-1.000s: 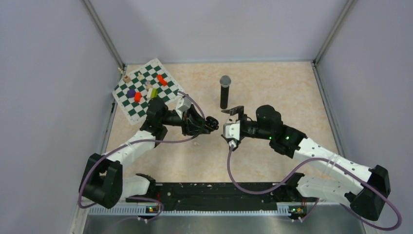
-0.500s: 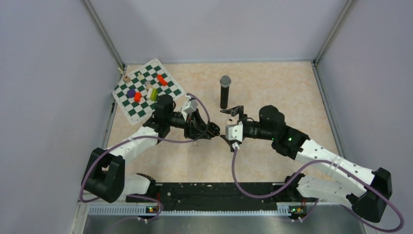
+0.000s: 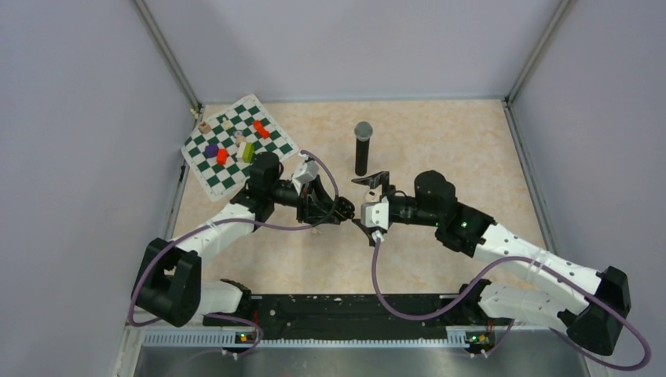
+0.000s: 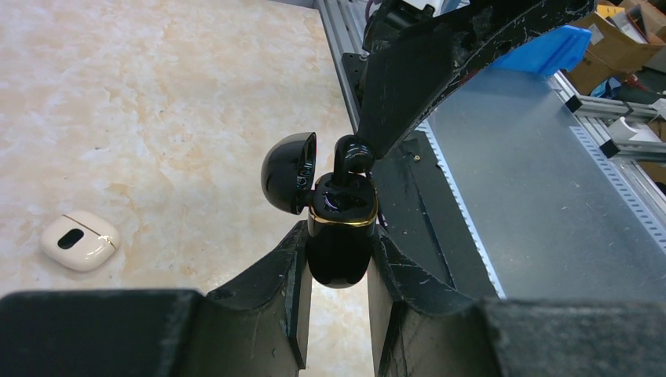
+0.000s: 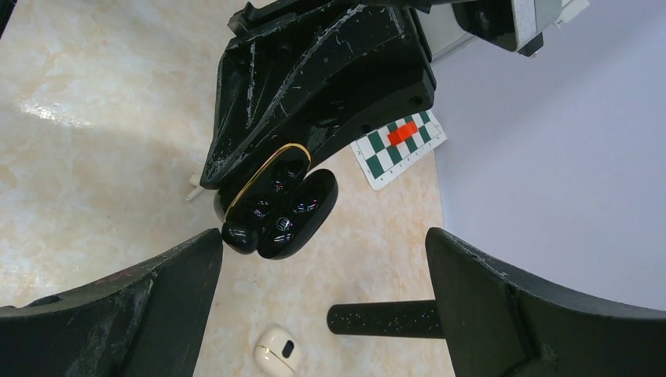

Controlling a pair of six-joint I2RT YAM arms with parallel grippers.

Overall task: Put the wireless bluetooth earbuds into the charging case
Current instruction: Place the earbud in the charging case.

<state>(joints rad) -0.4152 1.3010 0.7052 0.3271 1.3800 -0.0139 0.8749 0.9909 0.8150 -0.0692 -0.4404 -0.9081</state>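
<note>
My left gripper (image 3: 342,208) is shut on the black charging case (image 4: 339,236), held above the table with its lid open to the left. The case has a gold rim and also shows in the right wrist view (image 5: 276,206). A black earbud (image 4: 351,157) stands part way into the case's opening. In the right wrist view this earbud (image 5: 238,234) touches the tip of one finger of my right gripper (image 5: 322,236), which is wide open. My right gripper (image 3: 365,206) faces the left one. A whitish earbud can be made out on the table.
A closed whitish case (image 4: 78,240) lies on the table and also shows in the right wrist view (image 5: 276,351). A tall black microphone (image 3: 362,147) stands behind the grippers. A green chessboard (image 3: 236,145) with coloured pieces lies at the back left.
My left gripper has moved slightly down with the case. The right gripper has shifted slightly left, so the two now meet.
</note>
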